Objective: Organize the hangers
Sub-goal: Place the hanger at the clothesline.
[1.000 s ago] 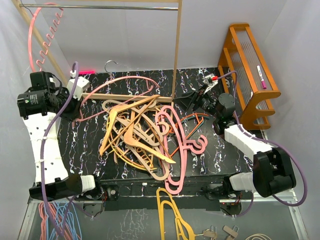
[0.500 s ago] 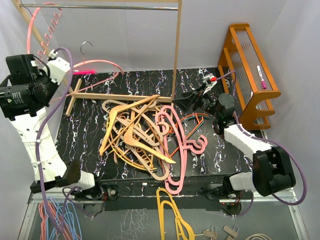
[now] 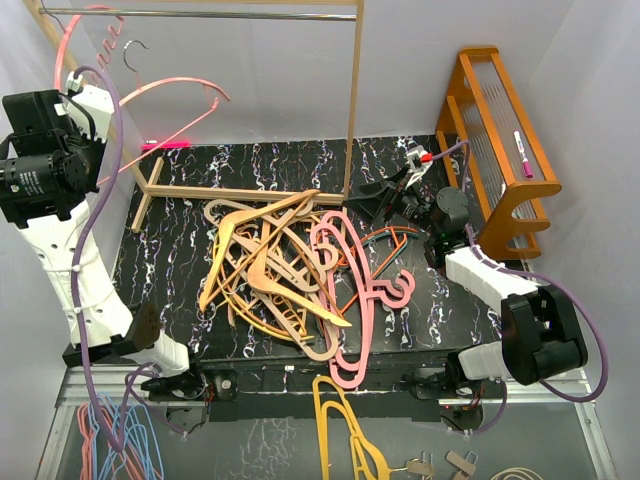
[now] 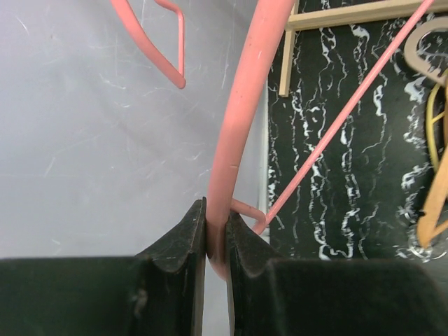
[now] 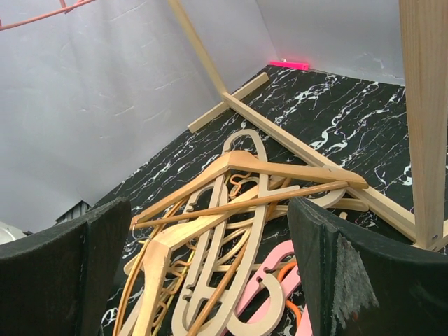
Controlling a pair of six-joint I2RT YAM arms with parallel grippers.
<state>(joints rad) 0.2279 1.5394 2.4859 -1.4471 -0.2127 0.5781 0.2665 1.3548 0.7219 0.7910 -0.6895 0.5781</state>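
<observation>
**Q:** What is the setting, and what has just changed?

**A:** White walls enclose a black marbled mat (image 3: 180,200) seen from above. In the last second the left arm has swung up from 9 o'clock to high at 10 o'clock. It has carried one pink hanger (image 4: 241,105) with it. That hanger is now clear of the mat, and its metal hook (image 3: 135,48) is up near the rail (image 3: 200,14) at 11 o'clock. The hook sits just below the rail and is not yet over it.

**Q:** How is it held?

**A:** The left gripper (image 4: 215,210) is nearly closed, pinching the hanger's thick pink bar between both fingers. The thin lower bar slants away toward the mat.

**Q:** And the other arm?

**A:** The right gripper (image 5: 210,238) waits at 2 o'clock with its jaws spread wide and nothing in them. It faces the pile of hangers (image 3: 270,270) and has barely shifted.

**Q:** Where are the rest?

**A:** They are tangled at the centre of the mat, in tan, orange and pink, with a little teal showing. Another wavy pink hanger (image 3: 66,40) appears to be on the rail already, at 11 o'clock.

**Q:** What does this mean for the task?

**A:** My reading is that one hanger is about to be hung. The hook likely needs raising and tipping over the rail before the grip lets go. Most of the sorting remains to be done.
</observation>
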